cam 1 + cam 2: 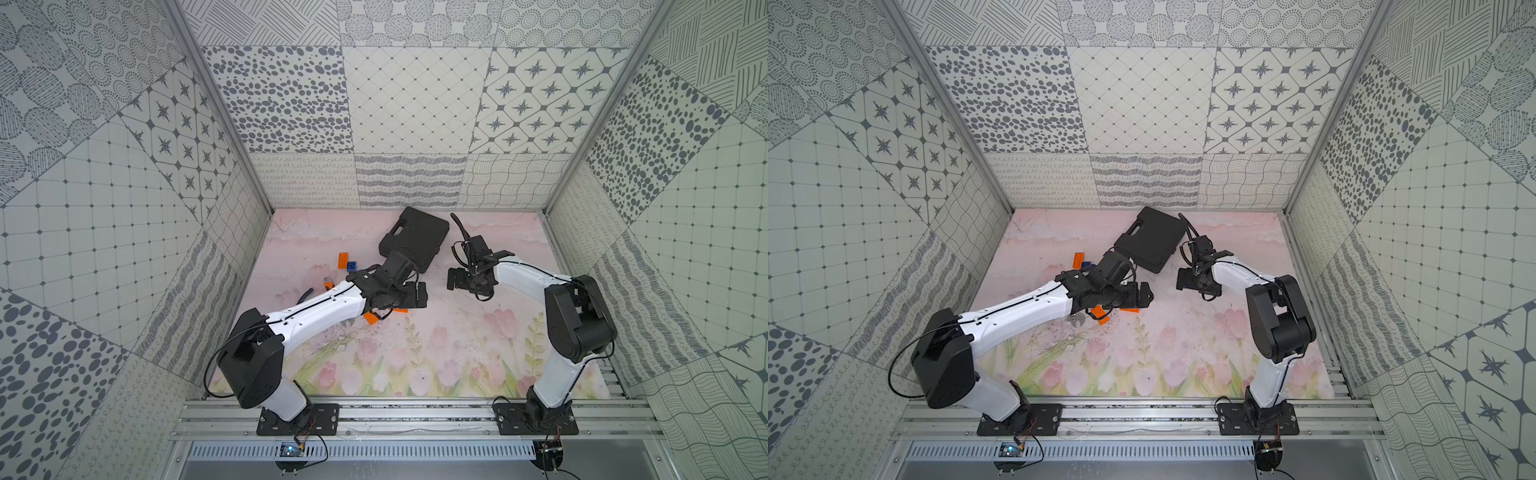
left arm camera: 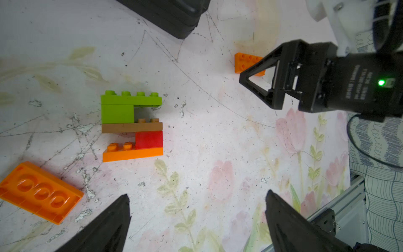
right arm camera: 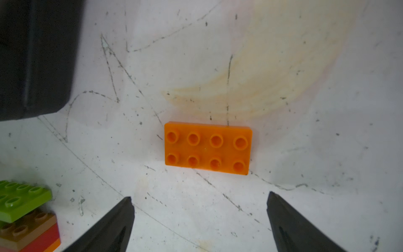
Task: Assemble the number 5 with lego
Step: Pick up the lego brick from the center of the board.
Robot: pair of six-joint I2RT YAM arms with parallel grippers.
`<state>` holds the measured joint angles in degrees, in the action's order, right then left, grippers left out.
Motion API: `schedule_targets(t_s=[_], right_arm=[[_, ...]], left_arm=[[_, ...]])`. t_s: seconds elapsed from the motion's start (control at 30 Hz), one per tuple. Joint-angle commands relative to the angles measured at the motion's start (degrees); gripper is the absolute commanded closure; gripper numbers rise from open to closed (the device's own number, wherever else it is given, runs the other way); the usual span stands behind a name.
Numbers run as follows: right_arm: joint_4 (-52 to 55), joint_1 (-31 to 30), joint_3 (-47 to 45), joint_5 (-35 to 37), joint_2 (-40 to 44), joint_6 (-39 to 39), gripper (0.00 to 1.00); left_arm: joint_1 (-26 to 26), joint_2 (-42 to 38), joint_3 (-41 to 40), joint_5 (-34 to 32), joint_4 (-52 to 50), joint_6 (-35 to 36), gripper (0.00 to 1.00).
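Scuffed tulip-print mat (image 2: 218, 135), walled by patterned panels; the landmark is the lego five (image 2: 132, 125). From head to foot it reads: long green bar, green square, long brown bar, red square on the opposite side, long orange foot. The seams look flush as far as the left wrist view shows. Whether it stands on the foot or lies on its side I cannot tell, and in both top views my left arm covers that patch of mat. My left gripper (image 2: 198, 194) hangs over bare mat near the five's foot end, jaws spread wide and holding nothing. My right gripper (image 3: 199, 195) is likewise released and empty, poised above a spare orange brick (image 3: 208, 148) that lies studs-up, well apart from the five on its red-square side. A second orange brick (image 2: 39, 193) lies hollow-side up near the five's foot, and the black case (image 1: 415, 239) sits beyond its head. I judge the numeral complete, and the step in hand is picking up the orange brick under my right gripper. I should lower my right gripper onto that brick and grasp it, then lift each arm up and away from the five before swinging, and keep the left fingers parted so none hooks the overhanging green bar.
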<state>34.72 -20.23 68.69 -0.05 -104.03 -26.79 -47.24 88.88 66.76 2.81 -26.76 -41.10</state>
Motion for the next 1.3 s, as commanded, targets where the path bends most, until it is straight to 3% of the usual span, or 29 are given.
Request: schedule_targets(t_s=[0.0,0.17,0.43,0.77,1.1,1.27], right_arm=[[1.18,0.01,3.29,3.35,-2.41,0.32,0.01],[3.82,0.01,8.11,2.76,-7.37,0.52,0.05],[6.81,-0.07,11.83,3.2,-12.11,0.32,0.21],[9.06,-1.21,10.76,5.87,-13.57,0.28,0.33],[7.31,-2.67,3.18,4.47,-2.46,-1.75,0.39],[6.4,-7.54,-3.97,3.19,4.61,-4.57,0.39]], left_arm=[[-1.07,1.1,1.2,-0.08,-0.69,1.57,0.0],[-1.1,1.4,0.92,0.09,0.19,1.62,0.0],[-1.1,0.42,-0.91,-0.28,0.83,1.04,0.0],[-1.12,-0.4,-2.26,-0.55,0.75,0.74,0.0],[-1.1,-6.18,-7.46,-2.46,3.56,0.24,0.0],[-1.1,-11.29,-13.13,-3.02,6.5,-0.52,0.0]])
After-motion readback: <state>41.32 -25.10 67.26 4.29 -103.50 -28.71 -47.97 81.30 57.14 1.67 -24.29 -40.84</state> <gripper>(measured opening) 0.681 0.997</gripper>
